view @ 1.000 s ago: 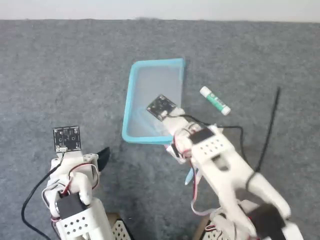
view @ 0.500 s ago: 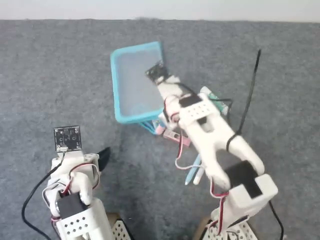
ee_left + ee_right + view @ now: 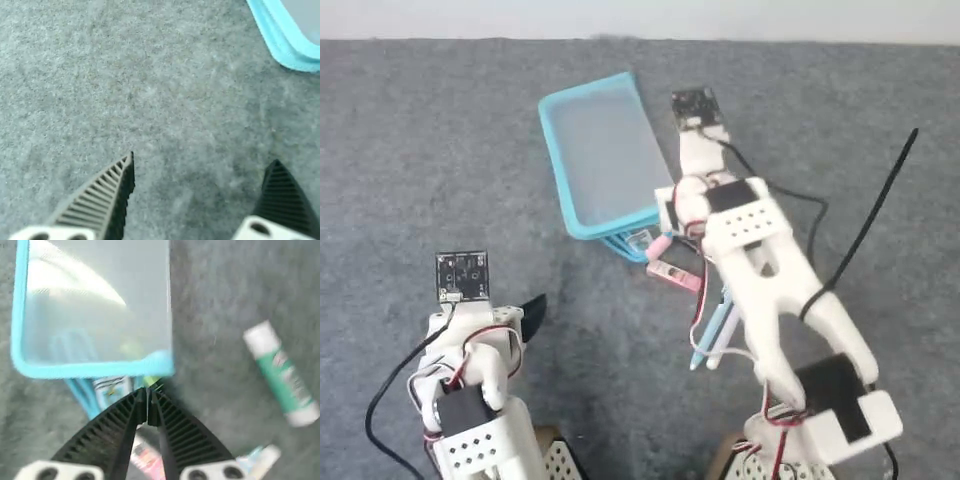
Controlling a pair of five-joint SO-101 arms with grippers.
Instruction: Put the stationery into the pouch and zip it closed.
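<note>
Right gripper (image 3: 147, 393), fingers together, sits at the pouch (image 3: 95, 305) mouth; glue stick (image 3: 282, 375) lies near it, far from the wide-open left gripper (image 3: 202, 160)

The pouch (image 3: 603, 150) is a flat rectangle, translucent grey with a light-blue border, and it lies askew. Faint blue shapes and a yellow-green blot show through its wall near one short edge. At that edge thin blue sticks (image 3: 618, 244) poke out, touching the border. A flat pink piece (image 3: 676, 273) lies just beyond them. A light-blue pen and a white pen (image 3: 713, 330) lie side by side, farther from that edge. A glue stick (image 3: 282, 375), with a white cap and a green-and-white body, lies on its side off the pouch's long side, apart from it.
</note>
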